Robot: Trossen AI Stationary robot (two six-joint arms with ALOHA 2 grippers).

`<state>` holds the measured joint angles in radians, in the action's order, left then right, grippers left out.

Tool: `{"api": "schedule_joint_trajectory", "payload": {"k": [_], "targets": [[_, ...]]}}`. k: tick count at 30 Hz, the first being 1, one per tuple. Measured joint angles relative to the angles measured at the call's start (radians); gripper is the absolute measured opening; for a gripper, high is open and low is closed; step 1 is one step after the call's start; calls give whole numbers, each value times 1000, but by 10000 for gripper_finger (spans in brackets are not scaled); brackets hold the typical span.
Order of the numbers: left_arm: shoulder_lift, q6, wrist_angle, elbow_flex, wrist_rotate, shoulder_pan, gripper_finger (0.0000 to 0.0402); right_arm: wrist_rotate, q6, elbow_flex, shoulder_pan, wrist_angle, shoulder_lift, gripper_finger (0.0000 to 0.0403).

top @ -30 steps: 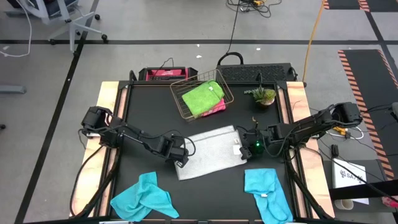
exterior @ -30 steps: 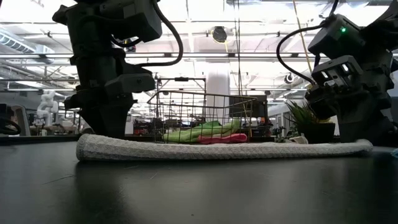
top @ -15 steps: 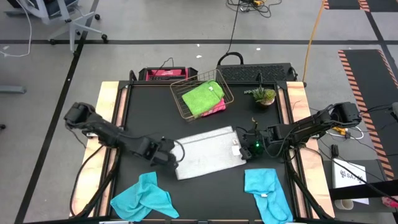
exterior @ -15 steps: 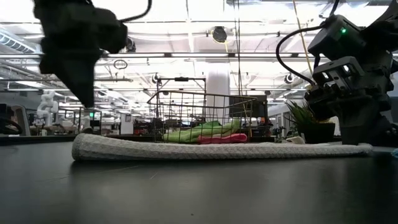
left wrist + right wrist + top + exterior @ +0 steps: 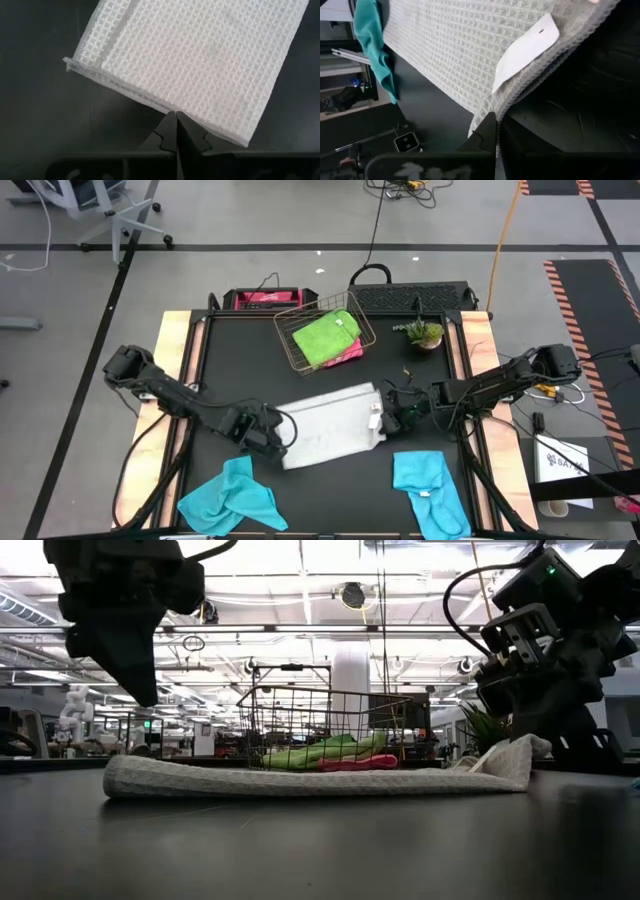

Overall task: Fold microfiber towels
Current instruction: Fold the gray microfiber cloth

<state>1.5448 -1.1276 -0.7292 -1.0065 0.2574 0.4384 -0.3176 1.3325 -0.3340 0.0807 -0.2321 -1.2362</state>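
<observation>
A light grey waffle-weave towel [image 5: 325,428] lies folded in the middle of the black table. My right gripper [image 5: 386,418] is shut on its right end, which stands raised [image 5: 515,755]. My left gripper [image 5: 270,438] is shut with nothing in it. It hangs above the towel's left end [image 5: 120,778], clear of it in the low view [image 5: 143,695]; its wrist view shows the tips [image 5: 176,116] over the hem. A turquoise towel [image 5: 230,498] lies crumpled near left, another [image 5: 430,485] near right. My right gripper pinches the grey towel's right-hand hem [image 5: 492,112] between its two fingers, close to the white label [image 5: 525,50]. The fingers come from the table's right, slanting down. That end is lifted and curls up; the remainder of the towel lies flat on the table.
A copper wire basket [image 5: 290,340] at the far middle holds a lime green towel [image 5: 328,335] over a pink one [image 5: 350,355]. A small potted plant [image 5: 425,332] stands far right. A dark keyboard-like unit [image 5: 415,297] and a red device [image 5: 262,300] sit behind the far edge.
My left gripper has risen off the towel's left end and gone toward the table's near left. My right gripper has tipped upward and raised the towel's right end, which now curls up; the towel has slid a little toward the left.
</observation>
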Motion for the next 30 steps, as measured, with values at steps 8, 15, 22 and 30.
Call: {"api": "schedule_joint_trajectory", "payload": {"k": [8,15,22,30], "targets": [[0,34,0,0,-2,-20,5,0,18,0,0,-2,0,0],[-1,25,-26,-1,49,-20,5,3,-2,-86,0,71,1,0],[-1,7,-103,-1,61,-20,5,69,-136,-294,0,378,1,0],[-2,-18,-146,-2,62,-20,3,105,-177,-384,0,395,-68,0]]}}
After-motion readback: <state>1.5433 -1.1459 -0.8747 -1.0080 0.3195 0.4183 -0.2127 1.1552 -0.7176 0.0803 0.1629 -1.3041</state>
